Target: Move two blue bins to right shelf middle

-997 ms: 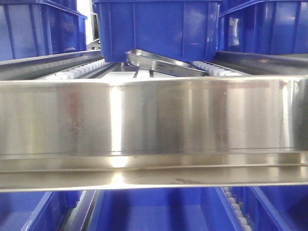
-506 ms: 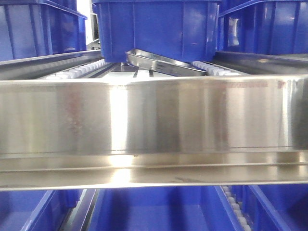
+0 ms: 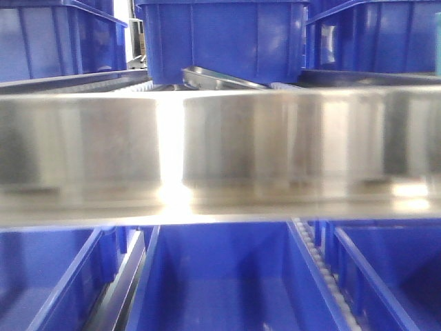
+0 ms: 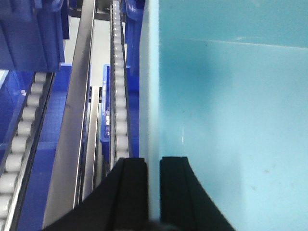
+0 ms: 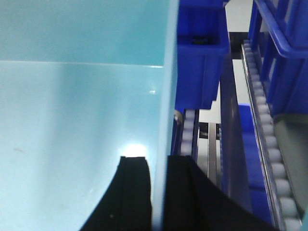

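From the front, the shiny brushed-steel front rail (image 3: 275,152) of the rack fills the middle of the view, a bit blurred. Above that rail stand dark blue bins (image 3: 220,41), and a shallow steel tray (image 3: 220,77) lies tilted just behind the rail's top edge. Below the rail, more dark blue bins show their open insides. No arm shows here.

At the left wrist, the left gripper (image 4: 154,192) pinches the side wall of a pale cyan bin (image 4: 231,120). One black finger (image 4: 130,192) is outside the wall and the other is inside, both pressed to it. Outside the bin's wall, a white roller track (image 4: 118,96) and a long steel rail run alongside it.

At the right wrist, the right gripper (image 5: 159,192) clamps the pale cyan bin (image 5: 72,120) at its opposite wall the same way, one finger (image 5: 132,192) inside and one outside. Beyond that wall lie a roller track (image 5: 262,120) and dark blue bins.
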